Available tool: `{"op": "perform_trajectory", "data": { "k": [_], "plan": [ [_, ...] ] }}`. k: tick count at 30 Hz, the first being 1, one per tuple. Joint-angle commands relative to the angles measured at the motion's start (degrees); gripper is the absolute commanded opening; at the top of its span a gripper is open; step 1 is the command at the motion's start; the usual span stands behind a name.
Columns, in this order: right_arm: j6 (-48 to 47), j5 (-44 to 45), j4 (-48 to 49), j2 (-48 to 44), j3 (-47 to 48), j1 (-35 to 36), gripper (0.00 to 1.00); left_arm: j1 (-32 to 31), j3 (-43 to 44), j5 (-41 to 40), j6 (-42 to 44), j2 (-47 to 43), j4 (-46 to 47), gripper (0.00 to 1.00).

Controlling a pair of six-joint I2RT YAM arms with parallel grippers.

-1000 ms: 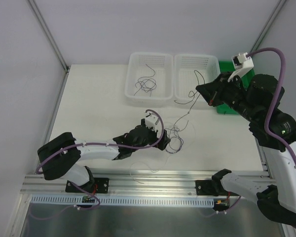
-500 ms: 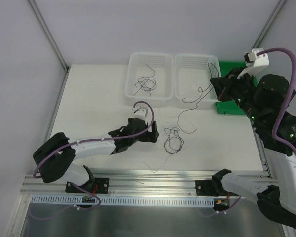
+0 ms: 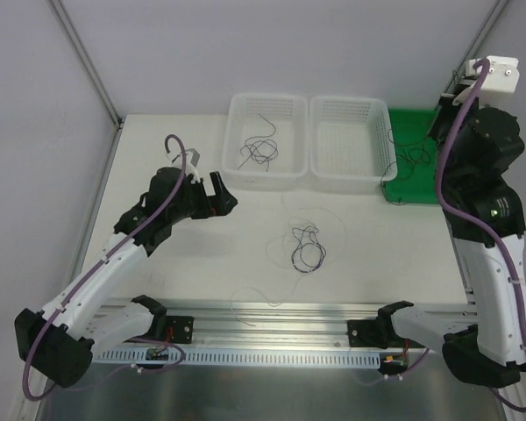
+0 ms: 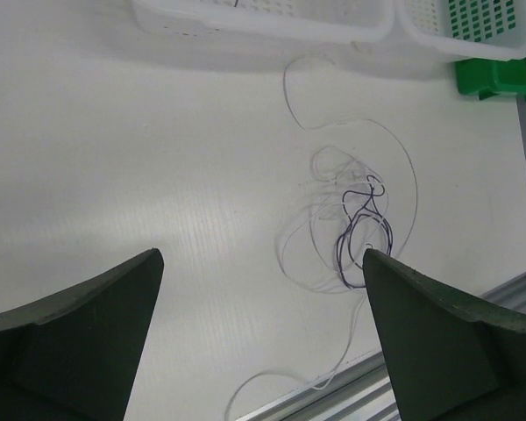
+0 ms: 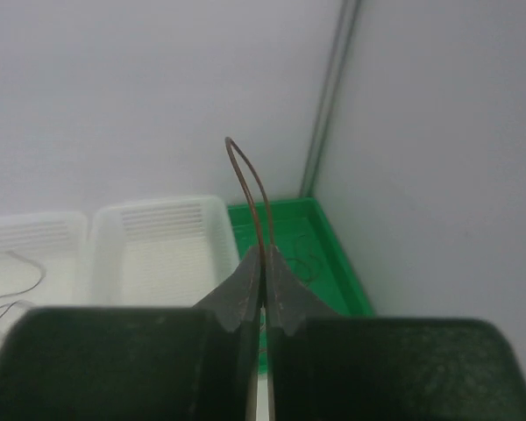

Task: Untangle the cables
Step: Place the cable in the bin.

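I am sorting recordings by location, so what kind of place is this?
Probably a robotics lab work cell: a white table enclosed by plain panels, robot arms bolted to an aluminium rail, and plastic sorting baskets.

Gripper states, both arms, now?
Left gripper: open, empty.
Right gripper: shut on a thin cable.

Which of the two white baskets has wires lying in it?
The left white basket, farther from the green basket; thin dark cables curl inside it.
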Motion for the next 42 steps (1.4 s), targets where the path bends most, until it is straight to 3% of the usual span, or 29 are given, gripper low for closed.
{"op": "perform_trajectory", "data": {
  "k": [1,9,16,23,27,36,42],
  "plan": [
    [-2.14,1.60,10.05,4.04,1.14,-8.71,0.01,3.57,0.27,4.69,6.84,-4.46,-9.85,0.99],
    [6.23,-5.79,11.28,16.26,6.24,-24.12,0.01,8.23,-7.04,3.98,12.40,-8.77,-11.17,0.99],
    [4.30,-8.17,14.97,29.53,12.48,-31.86,0.01,8.76,-8.27,1.17,13.10,-10.53,-11.52,0.99],
    [8.69,-16.77,14.36,42.45,15.74,-35.38,0.02,9.29,-8.53,-0.50,13.01,-9.48,-11.61,0.99],
    [15.28,-26.95,14.09,48.16,15.48,-36.88,0.02,9.55,-8.44,-0.67,13.19,-7.82,-11.61,0.99],
    [23.46,-28.83,10.15,61.61,14.60,-38.99,0.07,10.26,-8.44,-0.50,13.36,-5.97,-11.61,0.99],
    [25.65,-33.38,6.28,62.77,12.23,-39.95,0.13,10.34,-8.36,-0.24,13.28,-6.05,-11.61,0.99]
  ]
}}
